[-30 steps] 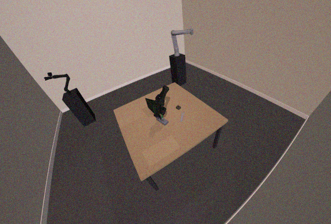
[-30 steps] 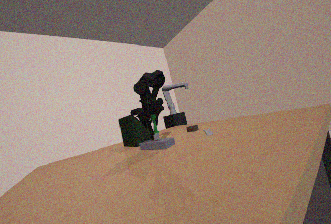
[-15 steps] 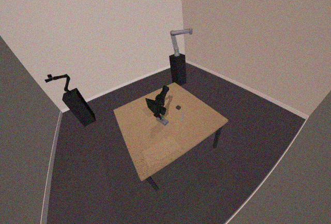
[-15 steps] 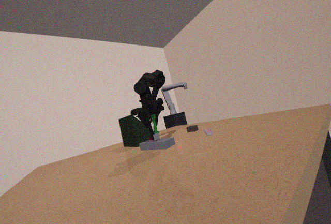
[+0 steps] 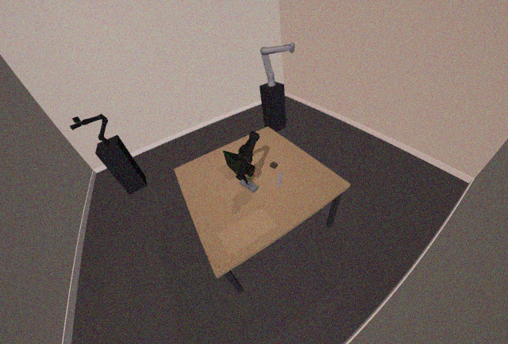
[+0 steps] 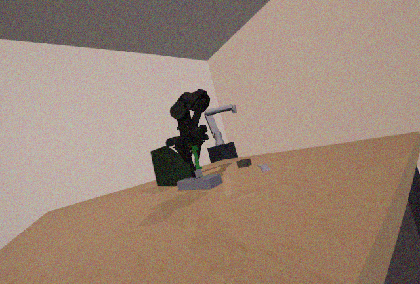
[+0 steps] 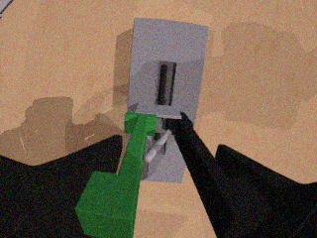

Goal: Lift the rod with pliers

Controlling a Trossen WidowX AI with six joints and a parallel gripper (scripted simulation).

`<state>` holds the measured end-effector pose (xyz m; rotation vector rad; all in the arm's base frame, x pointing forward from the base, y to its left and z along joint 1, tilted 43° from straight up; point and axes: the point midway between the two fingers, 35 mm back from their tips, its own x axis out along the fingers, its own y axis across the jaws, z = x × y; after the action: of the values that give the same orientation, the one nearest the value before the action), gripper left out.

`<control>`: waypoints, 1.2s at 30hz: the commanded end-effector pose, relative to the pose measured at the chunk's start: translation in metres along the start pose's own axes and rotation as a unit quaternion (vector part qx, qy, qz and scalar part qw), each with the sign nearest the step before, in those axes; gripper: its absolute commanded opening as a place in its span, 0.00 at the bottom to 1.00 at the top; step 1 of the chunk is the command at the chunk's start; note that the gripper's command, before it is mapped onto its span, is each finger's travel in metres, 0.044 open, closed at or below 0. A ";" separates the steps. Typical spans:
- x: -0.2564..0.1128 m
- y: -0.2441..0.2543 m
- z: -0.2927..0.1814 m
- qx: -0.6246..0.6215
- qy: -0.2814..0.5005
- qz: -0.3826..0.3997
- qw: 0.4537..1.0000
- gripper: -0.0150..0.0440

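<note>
1. Fingers of the black gripper (image 5: 246,176) (image 6: 192,159) (image 7: 169,143) stand partly spread, pinching the handles of the pliers (image 5: 248,178) (image 6: 196,159) (image 7: 133,164) between them.
2. One handle, the green one, is smooth and straight-sided, with a chunky faceted end; the other handle (image 7: 200,174) is black and slim. A gap separates them in the wrist view.
3. Below the handles, the pliers' head is pale grey and squared off, at the top of the block (image 5: 248,185) (image 6: 200,183) (image 7: 170,42) — whether its jaws surround anything is hidden.
4. That block is a matte grey oblong with flat faces and crisp edges, lying on the table (image 5: 229,209) (image 6: 237,233) (image 7: 263,74). A narrow, straight-sided slot (image 7: 171,84) runs along its top.
5. Inside the slot lies a dark, slender, round-ended form, apparently the rod (image 7: 162,84), low in the channel.
6. A slanting pale grey cylinder (image 7: 158,146) shows between the handles.
7. Behind the block stands a dark green panel-like box (image 5: 232,164) (image 6: 169,167), angular and flat-faced.
8. Farther off, a small dark block (image 5: 273,164) (image 6: 244,162) sits near a thin pale piece (image 5: 279,179) (image 6: 264,167) — both on the tan, finely speckled tabletop.
</note>
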<state>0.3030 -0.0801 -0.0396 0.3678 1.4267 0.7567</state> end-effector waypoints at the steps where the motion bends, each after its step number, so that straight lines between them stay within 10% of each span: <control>1: 0.000 0.002 0.001 0.001 -0.001 0.003 1.000 0.69; 36: 0.000 0.002 0.001 0.001 -0.001 0.003 1.000 0.61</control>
<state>0.3030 -0.0801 -0.0395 0.3677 1.4267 0.7567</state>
